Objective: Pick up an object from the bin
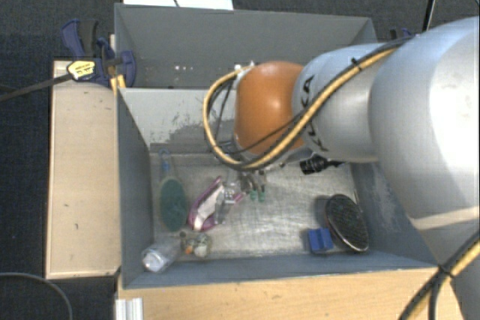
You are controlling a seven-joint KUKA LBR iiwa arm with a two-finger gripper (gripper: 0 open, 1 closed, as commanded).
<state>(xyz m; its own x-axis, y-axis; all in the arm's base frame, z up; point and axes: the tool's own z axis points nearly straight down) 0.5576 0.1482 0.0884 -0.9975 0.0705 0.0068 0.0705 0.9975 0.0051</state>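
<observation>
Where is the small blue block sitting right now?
The blue block lies on the bin floor at the lower right of the camera view, right beside the dark round disc and well to the right of the gripper.

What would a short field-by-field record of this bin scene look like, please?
bin: grey metal, a few loose things on its floor
gripper: low over the floor near the middle, under the orange wrist cover
nearest things: purple-and-white packet just left of it; small green piece right beside it
left side: dark green oval thing
front left: clear bottle-like thing, small mixed cluster
right side: dark round disc, blue block close beside it
held: cannot tell
</observation>
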